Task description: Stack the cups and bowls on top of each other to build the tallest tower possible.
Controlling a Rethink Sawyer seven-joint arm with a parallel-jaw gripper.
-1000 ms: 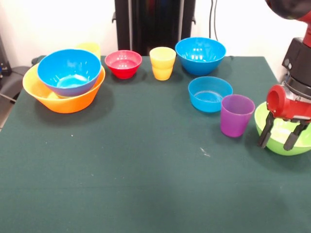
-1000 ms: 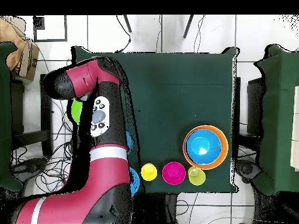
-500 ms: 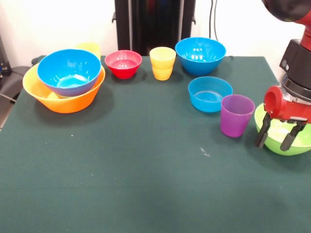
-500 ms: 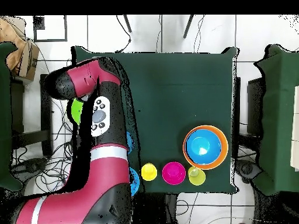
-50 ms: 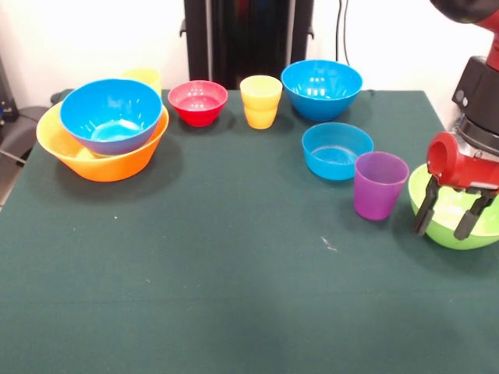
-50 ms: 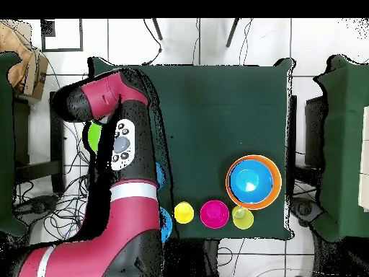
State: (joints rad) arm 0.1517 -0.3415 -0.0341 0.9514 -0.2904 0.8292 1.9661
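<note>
gripper (image 5: 450, 226) shifted slightly right | fingers spread | above lime bowl (image 5: 444, 220) rim

bright, even light | soft shadows | bowls glossy | focus sharp

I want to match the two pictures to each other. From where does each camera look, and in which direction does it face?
Front view: sits across the table, faces the robot; shows the gripper open over the lime green bowl at the right.
Overhead view: hangs above the table, looks straight down; shows the whole red arm coming from the bottom.
Both share the blue bowl nested in the orange-yellow bowl; overhead it is at, turned half round.
</note>
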